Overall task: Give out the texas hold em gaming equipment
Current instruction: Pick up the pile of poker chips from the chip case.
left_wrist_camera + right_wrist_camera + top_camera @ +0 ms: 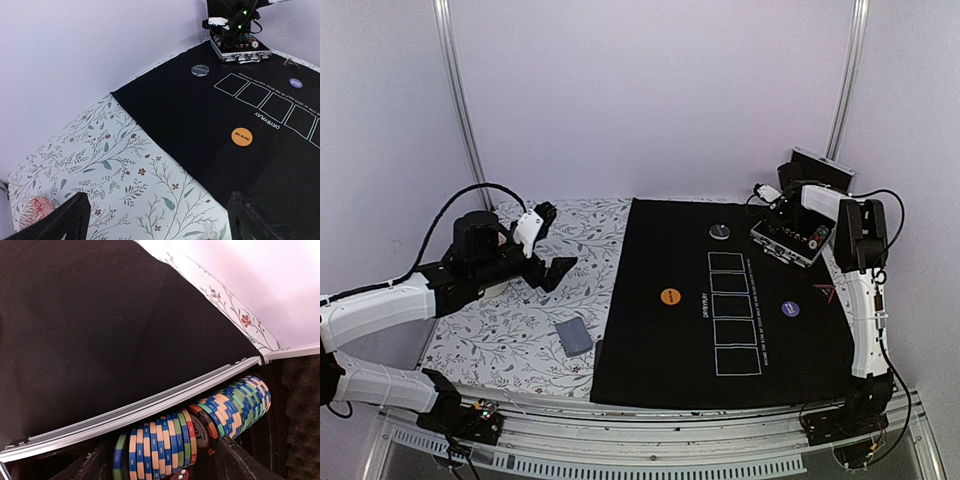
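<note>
On the floral-print tablecloth (510, 330), between lilac walls, lies a black felt mat (660, 350) printed, seemingly, "DAVBYPLAY". An orange round disc (241, 137) on it reads "BIG BLIND". A grey-blue card deck (574, 336) rests on the cloth. The left gripper (555, 242) gapes empty. The right gripper (160, 470) straddles striped poker chips (235, 405) in a silver-edged case (125, 417); I cannot tell whether it grips them.

A robot test cell in a laboratory is shown. The space is closed in by plain pale lilac walls (650, 90), framed by bare metal poles (460, 100) at the upper left and upper right of the top view. A left arm (375, 310) and a right arm (865, 320) are bolted to a slotted aluminium rail (650, 462) along the bottom edge, and black cables (485, 184) are left exposed. The table is dressed with a floral cloth (510, 330) and a black printed mat (660, 340), laid one on the other.
</note>
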Robot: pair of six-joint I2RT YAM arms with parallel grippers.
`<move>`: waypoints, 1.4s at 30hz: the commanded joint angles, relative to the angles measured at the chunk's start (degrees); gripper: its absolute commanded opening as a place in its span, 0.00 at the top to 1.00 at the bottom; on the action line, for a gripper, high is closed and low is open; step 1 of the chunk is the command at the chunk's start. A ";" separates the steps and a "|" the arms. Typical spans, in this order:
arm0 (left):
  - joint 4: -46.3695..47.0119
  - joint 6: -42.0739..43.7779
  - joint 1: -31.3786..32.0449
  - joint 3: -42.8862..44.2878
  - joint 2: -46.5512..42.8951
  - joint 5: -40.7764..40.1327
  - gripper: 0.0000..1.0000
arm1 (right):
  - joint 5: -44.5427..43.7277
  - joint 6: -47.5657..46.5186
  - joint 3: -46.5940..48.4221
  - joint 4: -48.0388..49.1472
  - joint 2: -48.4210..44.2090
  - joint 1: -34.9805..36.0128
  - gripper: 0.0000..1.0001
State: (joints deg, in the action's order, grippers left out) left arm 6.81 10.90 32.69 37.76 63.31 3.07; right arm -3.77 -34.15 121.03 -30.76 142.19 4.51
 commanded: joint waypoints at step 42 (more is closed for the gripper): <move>-0.65 -0.20 -0.72 1.09 0.24 0.80 0.02 | 5.05 0.35 5.95 -4.39 5.98 0.17 0.35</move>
State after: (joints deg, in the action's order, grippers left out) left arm 6.50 10.85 32.56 37.76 63.44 4.03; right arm -1.67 -33.91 126.39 -34.04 144.62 4.05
